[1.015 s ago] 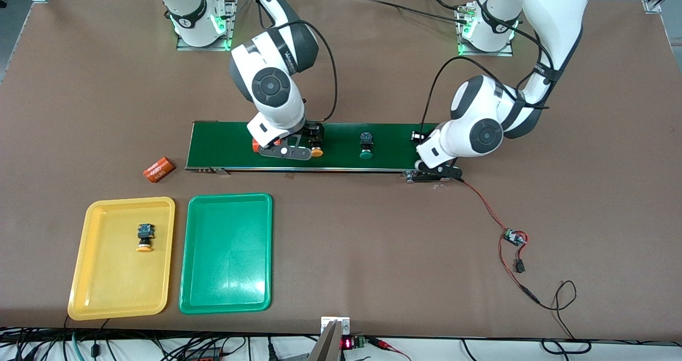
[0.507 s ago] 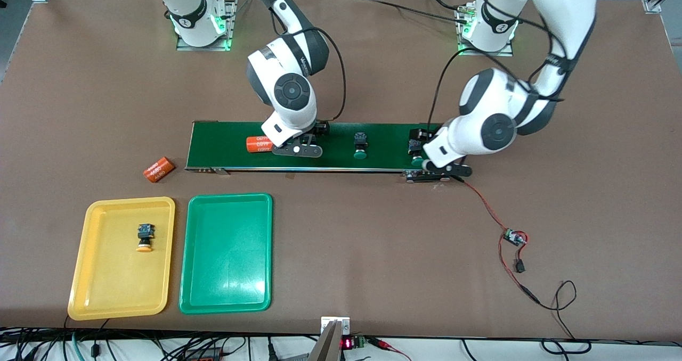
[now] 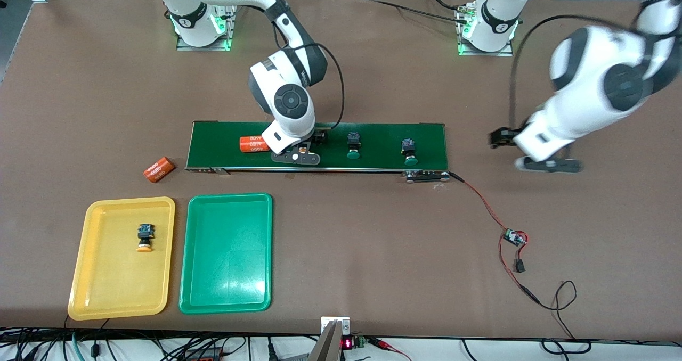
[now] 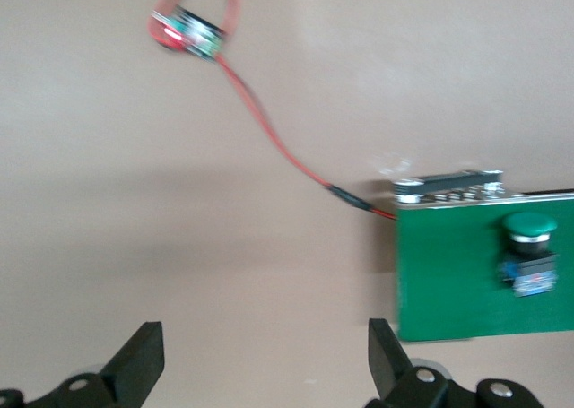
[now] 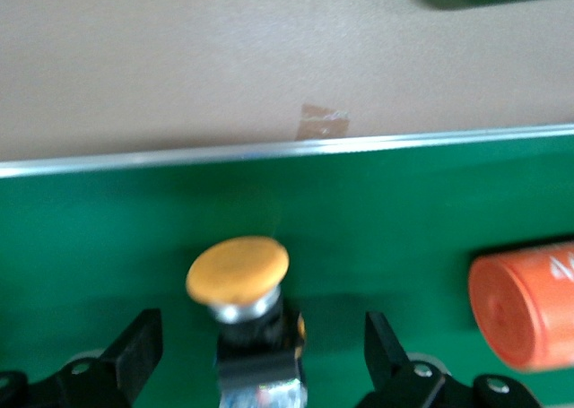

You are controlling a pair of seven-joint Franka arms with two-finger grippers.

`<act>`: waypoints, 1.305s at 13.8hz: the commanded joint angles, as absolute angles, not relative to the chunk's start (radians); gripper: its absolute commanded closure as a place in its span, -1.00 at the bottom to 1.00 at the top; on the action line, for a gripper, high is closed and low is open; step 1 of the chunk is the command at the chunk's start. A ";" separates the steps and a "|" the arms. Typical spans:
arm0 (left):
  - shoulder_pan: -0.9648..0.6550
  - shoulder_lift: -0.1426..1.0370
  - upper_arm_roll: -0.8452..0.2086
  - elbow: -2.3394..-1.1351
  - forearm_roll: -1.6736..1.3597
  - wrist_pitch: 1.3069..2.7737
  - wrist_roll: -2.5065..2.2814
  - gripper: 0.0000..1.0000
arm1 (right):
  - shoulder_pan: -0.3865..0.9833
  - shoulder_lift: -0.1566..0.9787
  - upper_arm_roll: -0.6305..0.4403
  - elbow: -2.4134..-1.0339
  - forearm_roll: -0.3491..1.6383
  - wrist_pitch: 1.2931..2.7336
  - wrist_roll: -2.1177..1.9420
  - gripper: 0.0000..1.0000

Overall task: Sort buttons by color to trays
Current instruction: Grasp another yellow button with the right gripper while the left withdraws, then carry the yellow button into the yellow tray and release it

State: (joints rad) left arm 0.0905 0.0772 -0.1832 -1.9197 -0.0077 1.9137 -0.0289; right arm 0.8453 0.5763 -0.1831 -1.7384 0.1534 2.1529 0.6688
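Centrally, the right gripper (image 5: 256,359) straddles, fingers wide, a yellow-capped button (image 5: 242,287); the left gripper (image 4: 260,363) hovers open over bare table.

The left gripper (image 3: 535,150) has withdrawn from the conveyor belt (image 3: 319,132) end to over bare table, leaving a green button (image 3: 409,152) there. Belt items shifted toward the right arm's end.

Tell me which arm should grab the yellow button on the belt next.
Right. The right gripper is open with its fingers on either side of the yellow button on the conveyor belt. The left gripper is open and empty, over bare table past the belt's end.
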 commanded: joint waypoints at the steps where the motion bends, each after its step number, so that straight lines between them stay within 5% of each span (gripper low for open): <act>1: 0.026 -0.015 -0.025 -1.937 0.000 1.898 0.103 -1.00 | 0.827 0.572 -0.167 -1.773 0.143 2.191 0.687 -0.81; 2: 0.011 -0.038 0.001 -1.934 -0.006 1.893 0.101 -1.00 | 0.824 0.566 -0.166 -1.772 0.147 2.184 0.690 -0.20; 4: -0.005 -0.055 0.023 -1.864 0.012 1.811 0.098 -1.00 | 0.822 0.555 -0.166 -1.767 0.152 2.177 0.713 0.10; 8: -0.044 0.018 0.025 -1.631 0.015 1.579 0.094 -1.00 | 0.828 0.546 -0.164 -1.763 0.152 2.177 0.750 0.41; 11: -0.046 0.009 0.025 -1.637 0.017 1.633 0.094 -1.00 | 0.802 0.523 -0.172 -1.731 0.149 2.175 0.743 0.67; 18: -0.034 0.011 0.017 -1.628 0.017 1.634 0.094 -1.00 | 0.415 0.537 -0.201 -1.620 0.095 2.183 0.296 0.70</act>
